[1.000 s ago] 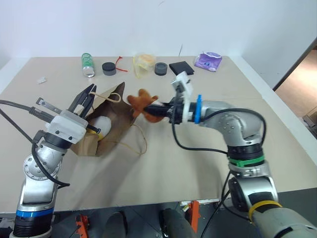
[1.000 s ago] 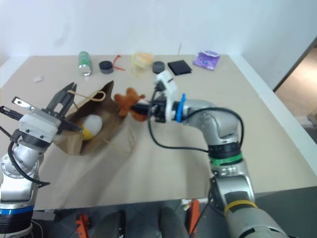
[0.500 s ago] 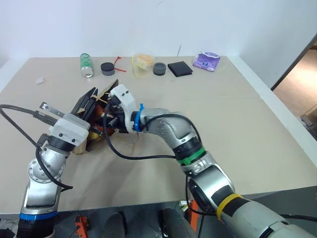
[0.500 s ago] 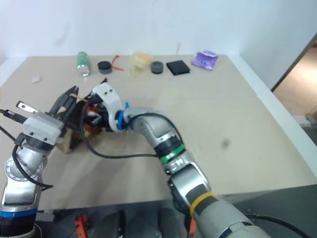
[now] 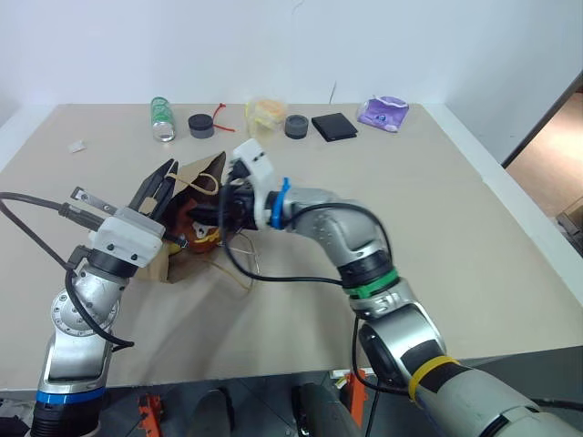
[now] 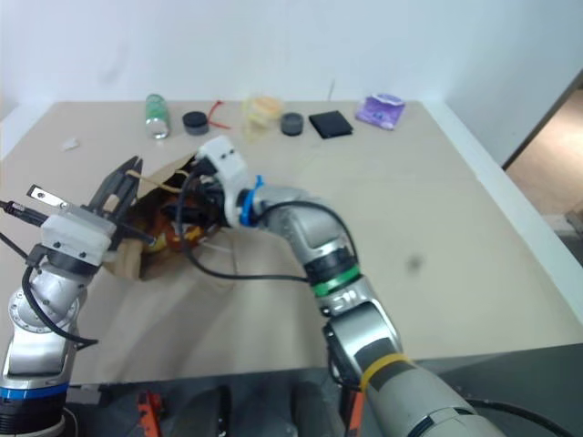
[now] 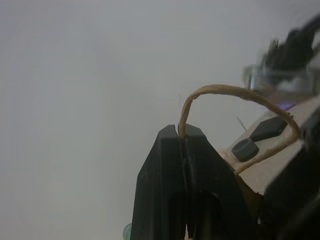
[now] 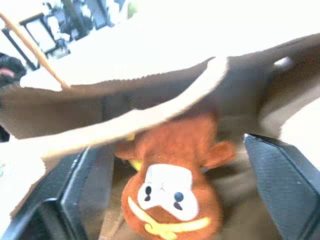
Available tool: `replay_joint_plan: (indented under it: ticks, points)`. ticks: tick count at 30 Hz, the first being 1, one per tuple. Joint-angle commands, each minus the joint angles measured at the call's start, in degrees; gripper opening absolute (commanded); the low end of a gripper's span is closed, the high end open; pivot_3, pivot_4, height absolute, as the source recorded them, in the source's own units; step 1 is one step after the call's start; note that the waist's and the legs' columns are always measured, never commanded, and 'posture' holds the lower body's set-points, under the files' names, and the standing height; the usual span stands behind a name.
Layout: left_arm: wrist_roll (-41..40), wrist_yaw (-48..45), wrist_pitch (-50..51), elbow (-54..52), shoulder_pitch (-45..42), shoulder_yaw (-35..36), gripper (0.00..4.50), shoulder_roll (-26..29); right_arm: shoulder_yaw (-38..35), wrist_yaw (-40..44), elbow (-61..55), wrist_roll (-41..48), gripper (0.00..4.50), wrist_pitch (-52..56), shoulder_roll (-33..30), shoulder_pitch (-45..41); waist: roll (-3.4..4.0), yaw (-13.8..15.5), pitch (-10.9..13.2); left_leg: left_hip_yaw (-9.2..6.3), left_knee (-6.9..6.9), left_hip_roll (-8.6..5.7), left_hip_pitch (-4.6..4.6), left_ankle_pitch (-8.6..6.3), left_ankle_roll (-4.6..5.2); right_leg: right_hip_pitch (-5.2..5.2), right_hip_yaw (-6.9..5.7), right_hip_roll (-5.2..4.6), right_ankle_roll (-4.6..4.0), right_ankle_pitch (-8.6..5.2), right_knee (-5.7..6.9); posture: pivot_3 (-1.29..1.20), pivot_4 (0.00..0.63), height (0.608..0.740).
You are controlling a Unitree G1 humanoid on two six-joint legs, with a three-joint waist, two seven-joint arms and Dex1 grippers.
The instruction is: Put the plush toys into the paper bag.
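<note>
At centre left of the head view, the right gripper (image 8: 165,200) has just spread its jaws, leaving the brown monkey plush (image 8: 170,175) inside the paper bag (image 5: 205,196), whose handle (image 7: 235,95) the left gripper (image 7: 182,137) pinches shut, so both toys appear bagged.

This looks like a robot test room or lab rather than a home — a plain beige worktop (image 5: 455,237) stands against bare white walls (image 5: 410,45), with loose black cables (image 5: 273,278) trailing over it. Along its far edge sits a row of unrelated small props: a green can (image 5: 161,118), two dark round objects (image 5: 199,126) — possibly tape rolls — a black wallet (image 5: 333,126) and a purple packet (image 5: 383,112).
</note>
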Motion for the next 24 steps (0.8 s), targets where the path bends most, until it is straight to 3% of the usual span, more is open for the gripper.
replay_joint_plan:
  ticks: [1,7,11,16,24]
  points:
    - [-0.6,0.2,-0.6,-0.9,-0.9,0.9,0.00,0.6,-3.7,4.6,-8.8,2.9,4.41,-4.0,-4.6,3.0,0.00,0.0,0.0,0.00,0.00,0.00,0.00,0.00,0.00,0.00,0.00,0.00,0.00,0.00,0.00,0.00,0.150,0.740]
    - [-2.3,-0.3,-0.1,0.5,-1.9,1.4,0.00,0.9,4.1,21.6,-21.1,-3.0,4.41,-23.8,-21.2,19.2,-0.01,0.1,0.0,-0.02,-0.09,-0.01,0.10,-0.01,0.00,0.07,0.00,0.01,0.09,-0.13,0.00,0.00,0.150,0.740]
    - [-3.0,-0.7,-0.2,1.4,-2.3,1.8,0.00,1.3,11.4,18.5,-12.2,-21.9,4.41,-57.9,-27.3,25.2,0.02,-0.3,0.0,0.08,-0.09,-0.03,0.18,-0.02,-0.03,0.05,0.06,0.00,0.02,-0.17,0.00,0.00,0.150,0.740]
    - [-3.4,-1.1,-0.1,1.7,-2.4,2.1,0.00,1.5,13.4,5.8,0.2,-35.5,4.41,-84.4,-25.0,23.1,0.01,-0.4,0.0,0.15,-0.08,-0.03,0.42,0.02,-0.05,0.10,0.12,0.03,-0.02,0.06,0.00,0.00,0.150,0.740]
    - [-3.6,-1.2,0.4,1.6,-2.4,2.3,0.00,1.8,16.5,-6.7,11.8,-45.9,4.41,-95.8,-16.9,17.1,-0.01,-0.2,0.0,0.17,-0.06,-0.05,0.50,0.08,-0.10,0.23,0.24,0.01,0.00,0.14,0.00,0.00,0.150,0.740]
